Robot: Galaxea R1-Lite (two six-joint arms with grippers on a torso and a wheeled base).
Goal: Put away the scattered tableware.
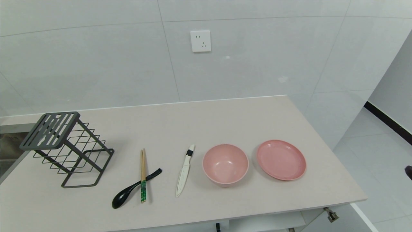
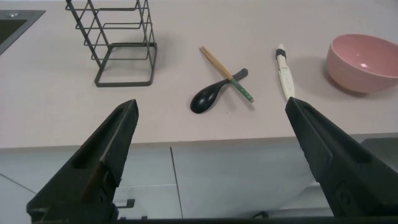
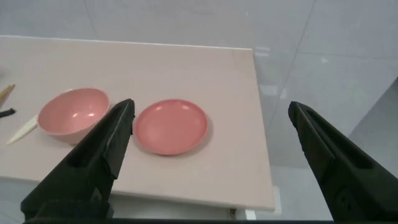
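Note:
On the beige counter (image 1: 199, 122) lie a black spoon (image 1: 132, 190), a pair of wooden chopsticks (image 1: 143, 174) crossing its handle, a white knife (image 1: 184, 170), a pink bowl (image 1: 225, 164) and a pink plate (image 1: 281, 159). A dark wire rack (image 1: 66, 148) stands at the left. My left gripper (image 2: 211, 124) hangs open in front of the counter's edge, short of the spoon (image 2: 211, 96), chopsticks (image 2: 227, 65), knife (image 2: 285, 71), bowl (image 2: 364, 62) and rack (image 2: 118, 37). My right gripper (image 3: 208, 134) is open short of the plate (image 3: 171, 126), with the bowl (image 3: 71, 113) beside it.
A sink (image 1: 8, 145) sits past the counter's left end. A tiled wall with a socket (image 1: 200, 41) rises behind. The counter ends at the right (image 1: 338, 161), with floor beyond. Cabinet fronts (image 2: 236, 180) lie below the front edge.

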